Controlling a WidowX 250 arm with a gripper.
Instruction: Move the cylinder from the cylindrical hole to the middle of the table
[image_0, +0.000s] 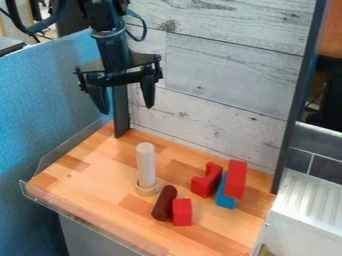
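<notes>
My gripper (125, 100) hangs high at the upper left, above the back left of the table (87, 172), its two fingers spread wide with nothing between them. Below it and slightly to the right, a white cylinder (146, 162) stands upright on the table. Its lower end sits in a pale wooden ring (146, 189), which hides the bottom of the cylinder. The gripper and the cylinder are well apart.
A dark red cylinder (163, 203) lies beside a small red block (182, 212), in front of the ring. Farther right are a red notched block (206, 180), a blue block (225, 198) and a tall red block (236, 179). Board walls (220, 75) rise behind.
</notes>
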